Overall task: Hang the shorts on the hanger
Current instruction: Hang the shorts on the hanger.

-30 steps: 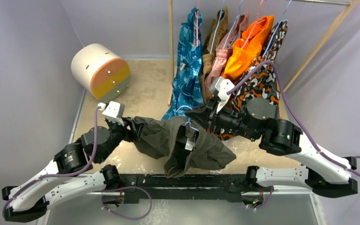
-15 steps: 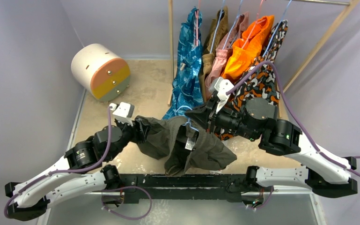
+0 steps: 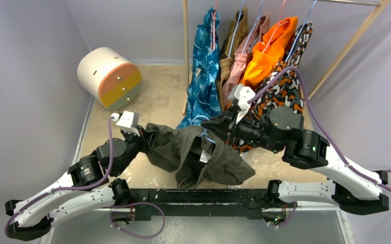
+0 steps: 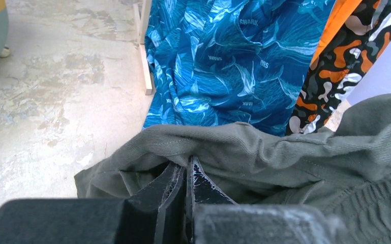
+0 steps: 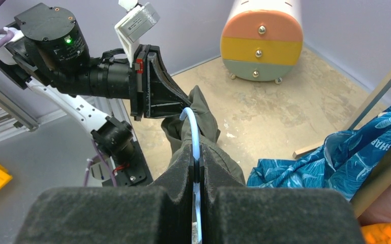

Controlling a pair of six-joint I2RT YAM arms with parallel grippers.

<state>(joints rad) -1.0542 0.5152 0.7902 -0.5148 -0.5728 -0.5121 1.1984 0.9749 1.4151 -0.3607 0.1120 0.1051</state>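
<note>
The olive-green shorts (image 3: 178,147) lie bunched over the near middle of the worktop (image 3: 157,99), between the two arms. Their lower folds sag onto the surface just ahead of the arm bases.

The left gripper (image 4: 188,165) is clenched on a fold at the left edge of the shorts, its fingertips pressed together into the fabric. The right gripper (image 5: 195,155) is clamped on the thin light-blue wire of the hanger (image 5: 193,131). The wire curves out from between its pads and disappears into the olive cloth. The two grippers face each other with only the gathered cloth between them.

Just behind the shorts, the blue shark-print shorts (image 4: 234,61) hang down almost to the worktop. They are close to the olive fabric and beside the foot of the wooden rack post (image 3: 185,51). Further along the rail hang the orange-and-black camouflage shorts (image 4: 346,61), partly behind the right arm. Between the two are tan-brown shorts (image 3: 234,43), a pink pair (image 3: 246,56) and a bright orange pair (image 3: 272,51).

Well apart at the far left sits a white drum-shaped drawer unit (image 3: 109,76), its front banded peach, yellow and grey-green.
</note>
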